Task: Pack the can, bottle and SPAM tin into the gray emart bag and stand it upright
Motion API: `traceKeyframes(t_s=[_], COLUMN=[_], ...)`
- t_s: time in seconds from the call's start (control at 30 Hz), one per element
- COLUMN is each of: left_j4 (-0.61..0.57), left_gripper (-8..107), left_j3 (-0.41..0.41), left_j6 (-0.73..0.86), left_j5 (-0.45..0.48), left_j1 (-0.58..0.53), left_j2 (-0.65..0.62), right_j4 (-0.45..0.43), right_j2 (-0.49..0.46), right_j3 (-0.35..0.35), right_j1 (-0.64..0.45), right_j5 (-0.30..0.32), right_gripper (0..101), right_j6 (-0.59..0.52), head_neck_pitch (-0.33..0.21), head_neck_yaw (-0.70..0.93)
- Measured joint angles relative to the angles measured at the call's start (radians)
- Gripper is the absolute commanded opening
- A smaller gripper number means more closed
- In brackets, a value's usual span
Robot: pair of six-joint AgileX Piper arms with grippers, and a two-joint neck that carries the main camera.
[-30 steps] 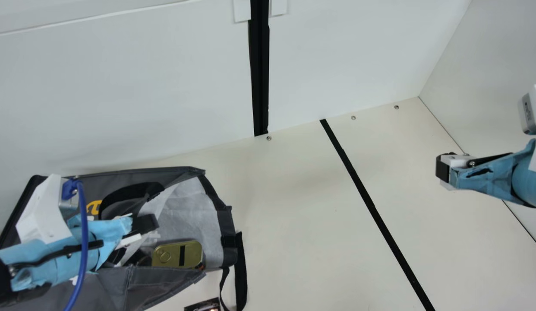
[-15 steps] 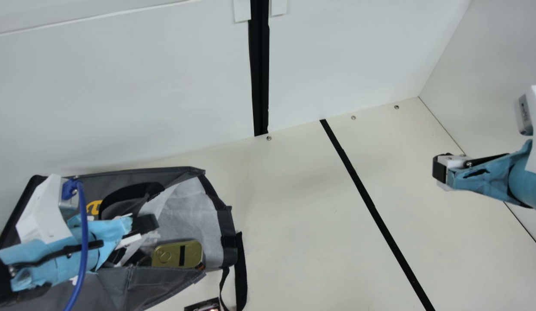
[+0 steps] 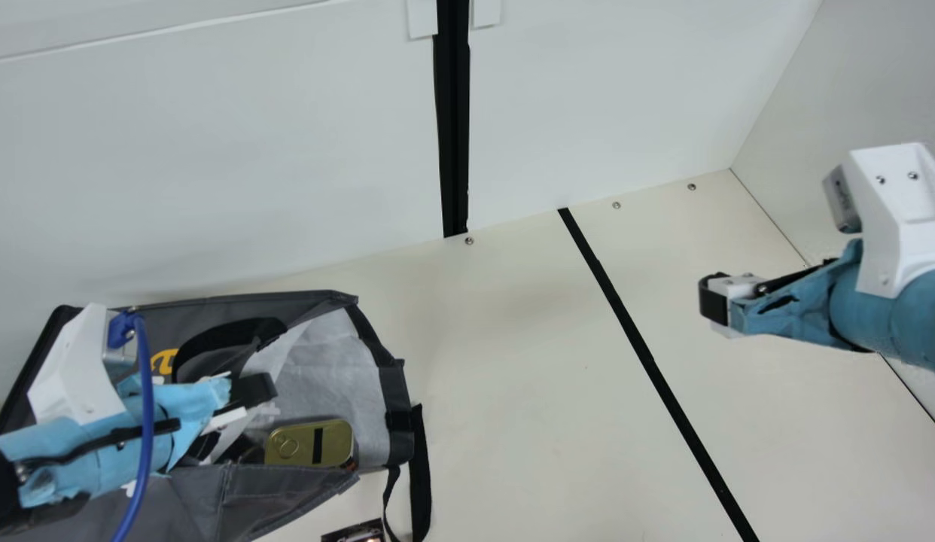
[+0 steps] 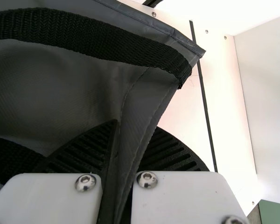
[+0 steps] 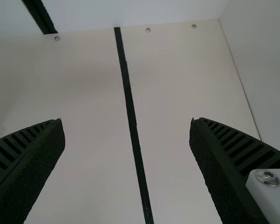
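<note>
The gray bag (image 3: 204,504) lies on its side at the left of the main view, its pale-lined mouth facing right. Inside that mouth rests the gold SPAM tin (image 3: 311,443), a dark shape beside it that I cannot identify. My left gripper (image 3: 253,391) is at the bag's mouth; in the left wrist view the left gripper (image 4: 123,154) pinches a fold of the gray bag (image 4: 144,105) between its ribbed fingers. Over the table's right part hangs my right gripper (image 3: 712,301), well apart from the bag. In the right wrist view the right gripper (image 5: 128,140) has widely parted fingers, nothing between them.
A small dark printed object (image 3: 354,531) lies at the near edge of the main view, beside a loose black strap (image 3: 420,467). A black tape line (image 3: 656,365) crosses the cream table (image 3: 513,376). White walls stand at the back and right.
My right arm has moved left, farther over the table. The left arm, the bag and the tin have kept their places.
</note>
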Motion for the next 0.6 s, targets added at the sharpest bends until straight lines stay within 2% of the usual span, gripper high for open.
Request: traceKeyframes(t_s=[0.6], left_j4=[0.000], left_gripper=[-8], left_j3=[0.000], left_j6=[0.000], left_j5=[0.000], left_j1=[0.000], left_j2=[0.000], right_j4=[0.195], right_j2=[0.076], right_j3=[0.058], right_j1=[0.037], right_j5=[-0.002], right_gripper=[95], right_j6=[-0.237], head_neck_pitch=[-0.002], head_neck_yaw=[0.002])
